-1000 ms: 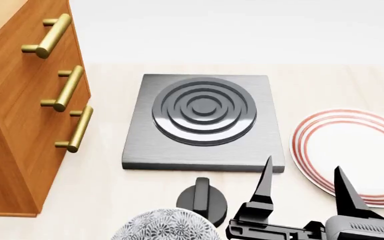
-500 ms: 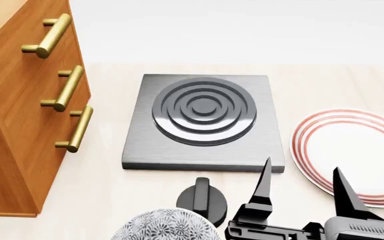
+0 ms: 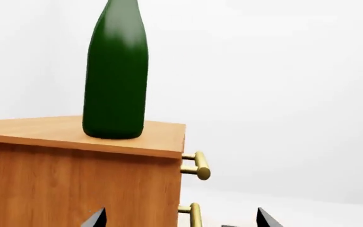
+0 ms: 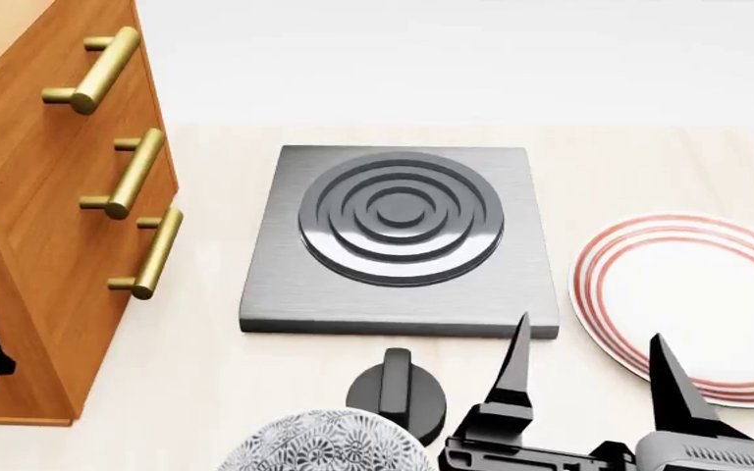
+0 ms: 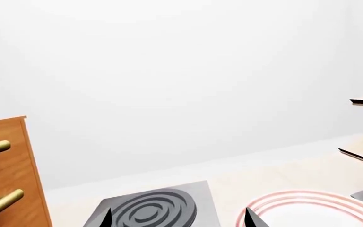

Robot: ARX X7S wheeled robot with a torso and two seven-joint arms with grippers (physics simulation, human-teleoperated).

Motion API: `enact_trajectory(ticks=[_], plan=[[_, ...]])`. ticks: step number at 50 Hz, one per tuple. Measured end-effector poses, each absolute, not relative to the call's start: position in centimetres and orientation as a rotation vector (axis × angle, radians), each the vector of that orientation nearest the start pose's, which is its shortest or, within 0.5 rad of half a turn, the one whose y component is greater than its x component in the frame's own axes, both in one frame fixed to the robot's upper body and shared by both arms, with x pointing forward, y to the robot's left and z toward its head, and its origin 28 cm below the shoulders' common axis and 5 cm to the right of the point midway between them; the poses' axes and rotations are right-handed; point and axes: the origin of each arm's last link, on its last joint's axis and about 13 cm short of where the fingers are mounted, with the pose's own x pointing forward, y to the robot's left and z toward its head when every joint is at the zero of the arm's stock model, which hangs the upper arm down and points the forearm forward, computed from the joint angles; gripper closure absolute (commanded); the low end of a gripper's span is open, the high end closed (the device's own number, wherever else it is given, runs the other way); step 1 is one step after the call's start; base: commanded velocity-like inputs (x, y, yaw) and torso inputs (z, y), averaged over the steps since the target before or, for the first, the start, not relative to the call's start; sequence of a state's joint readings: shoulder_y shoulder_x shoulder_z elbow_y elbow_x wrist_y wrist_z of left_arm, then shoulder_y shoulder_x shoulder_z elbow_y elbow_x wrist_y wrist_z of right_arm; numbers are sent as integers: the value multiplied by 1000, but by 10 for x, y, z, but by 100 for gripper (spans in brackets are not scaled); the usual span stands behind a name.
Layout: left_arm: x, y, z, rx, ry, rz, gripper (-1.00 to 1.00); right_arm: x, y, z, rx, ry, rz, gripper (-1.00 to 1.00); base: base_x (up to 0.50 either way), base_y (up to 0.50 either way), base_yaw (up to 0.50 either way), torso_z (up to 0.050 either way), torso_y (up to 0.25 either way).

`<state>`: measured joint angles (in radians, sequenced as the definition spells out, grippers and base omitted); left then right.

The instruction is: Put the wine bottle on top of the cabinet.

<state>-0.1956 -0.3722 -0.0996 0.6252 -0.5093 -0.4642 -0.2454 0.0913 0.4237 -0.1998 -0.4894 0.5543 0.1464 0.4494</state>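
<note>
the wine bottle (image 3: 115,75) stood upright on the cabinet (image 3: 74,179) top, upper left of the left wrist frame. the left gripper (image 3: 178,220) was spread open below, empty; the right gripper (image 4: 589,378) open too. best to back straight away, clear of the glass.

The wine bottle (image 3: 115,75) stands upright on top of the cabinet (image 3: 74,184), near the edge above the handles (image 3: 198,165). The cabinet sits at the left of the bench (image 4: 193,383). To its right lies the stove plate (image 4: 401,240), and right of that lies the plate (image 4: 691,299). In front of the stove plate sits a knob (image 4: 397,392), with a bowl (image 4: 325,444) just in front of it. The right pincer (image 4: 587,368) is in front of the plate.
</note>
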Motion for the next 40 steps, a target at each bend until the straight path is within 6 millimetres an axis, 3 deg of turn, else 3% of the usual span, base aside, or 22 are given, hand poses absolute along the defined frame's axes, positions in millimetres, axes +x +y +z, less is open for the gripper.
enact_trajectory(ticks=[17,40], plan=[[200,230,155,-5,-340,-37,-100,209,-114,119,192,-245,-25,-100,0,0,0,0,0],[193,220,147,6,-326,-78,-100,209,-117,116,209,-240,-39,-100,0,0,0,0,0]])
